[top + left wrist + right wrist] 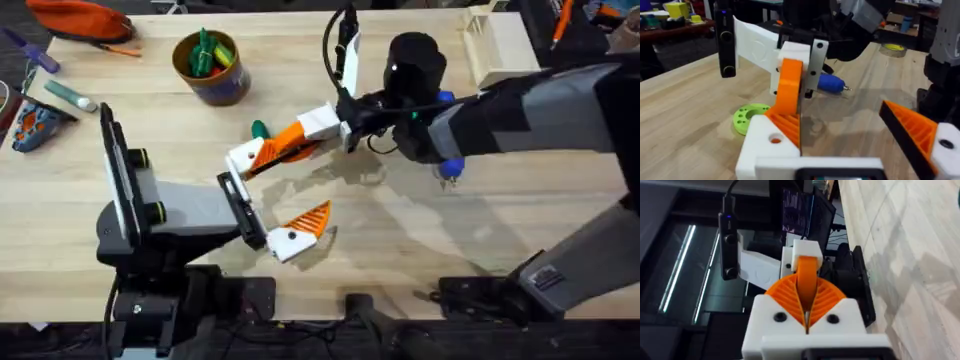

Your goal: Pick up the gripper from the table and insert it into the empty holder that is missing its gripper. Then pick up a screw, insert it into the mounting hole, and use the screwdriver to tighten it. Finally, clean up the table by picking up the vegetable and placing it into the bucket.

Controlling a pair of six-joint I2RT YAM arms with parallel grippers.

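Note:
My right gripper [322, 125] [807, 292] is shut on an orange fingertip of my left gripper. My left gripper [300, 180] [835, 115] is open just beneath, one fingertip held between the right gripper's fingers. The blue screwdriver [452, 168] [829, 82] lies on the table, partly under the right arm. The brown bucket [212, 82] stands at the back left with green pieces in it. I cannot tell whether one is the vegetable. The screw is out of view.
A lime-green disc [750, 117] lies beside the left finger. A black stand [415, 60] rises behind the right gripper, with a pale wooden box [495, 45] at the back right. An orange pouch [80, 18] and small tools [35, 120] sit at the far left.

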